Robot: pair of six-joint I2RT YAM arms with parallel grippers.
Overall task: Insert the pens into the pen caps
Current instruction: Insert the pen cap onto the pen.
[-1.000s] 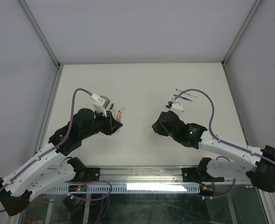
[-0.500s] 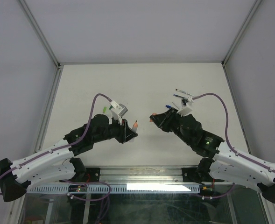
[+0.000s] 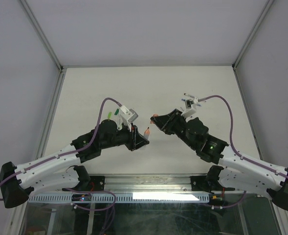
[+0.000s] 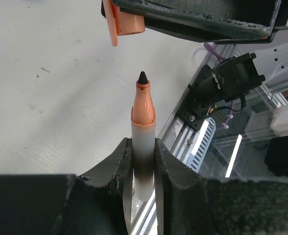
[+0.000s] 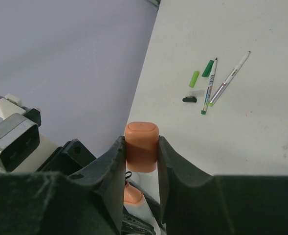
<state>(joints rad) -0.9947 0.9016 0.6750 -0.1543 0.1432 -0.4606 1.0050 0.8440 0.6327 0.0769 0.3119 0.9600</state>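
My left gripper (image 3: 142, 136) is shut on a pale grey marker with an orange collar and black tip (image 4: 143, 122), held above the table with the tip pointing at my right gripper. My right gripper (image 3: 157, 120) is shut on an orange cap (image 5: 142, 147). In the left wrist view the cap (image 4: 125, 19) hangs just beyond the marker tip, a little left of its line, with a small gap between them. In the right wrist view the marker's orange collar (image 5: 133, 193) shows just below the cap.
On the table lie a lime green cap (image 5: 194, 78), a dark green cap (image 5: 208, 68), a black cap (image 5: 189, 99) and two thin pens (image 5: 210, 85), (image 5: 231, 76). More pens lie behind the right arm (image 3: 191, 102). The table's metal front rail (image 4: 197, 142) is close by.
Both arms have swung inward towards each other above the table. The marker tip and the orange cap have come from well apart to nearly touching.
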